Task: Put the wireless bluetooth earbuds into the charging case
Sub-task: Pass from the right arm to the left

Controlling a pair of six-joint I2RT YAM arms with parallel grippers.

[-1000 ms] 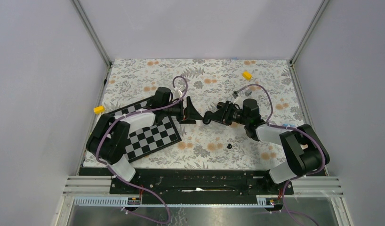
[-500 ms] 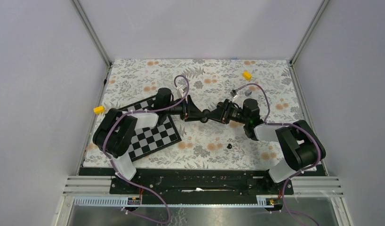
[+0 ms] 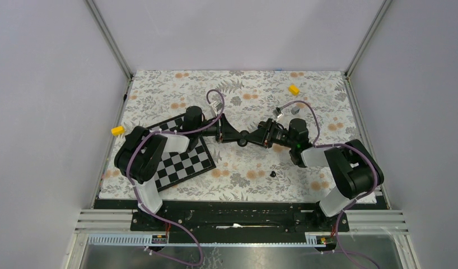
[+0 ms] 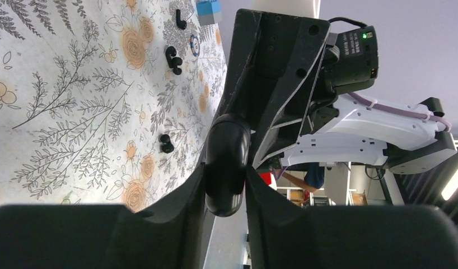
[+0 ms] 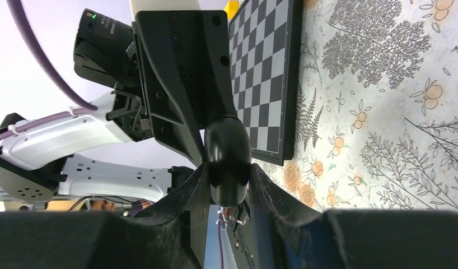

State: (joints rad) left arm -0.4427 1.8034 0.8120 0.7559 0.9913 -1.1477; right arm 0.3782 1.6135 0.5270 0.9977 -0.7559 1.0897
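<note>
Currently, the left gripper (image 3: 236,137) and the right gripper (image 3: 255,138) meet tip to tip above the middle of the table. The small black rounded pebble-shaped charging case (image 4: 227,151) is clamped between them.

1. Left gripper: narrowly open, both black fingers (image 4: 185,204) pressed against opposite sides of the charging case. The case stands out past the fingertips towards the right gripper.
2. Right gripper: narrowly open, its two black fingers (image 5: 190,196) closed on the same case from the opposite end. In the right wrist view the case sits squarely between the pads, its far end against the left gripper's body.
3. Case surface: smooth, glossy, hard plastic with rounded ends. No seam or opening can be made out in either wrist view.
4. Earbud: one tiny black rounded earbud (image 3: 272,174) lies on the cloth on the base side of the right gripper, apart from both tools. It also shows in the left wrist view, to the left of the fingers.

The grey-and-orange floral printed table cloth (image 3: 243,89) is flat and matte. A rigid black-and-white checkerboard panel (image 3: 182,162) lies flat beneath the left arm, behind the left gripper.
</note>
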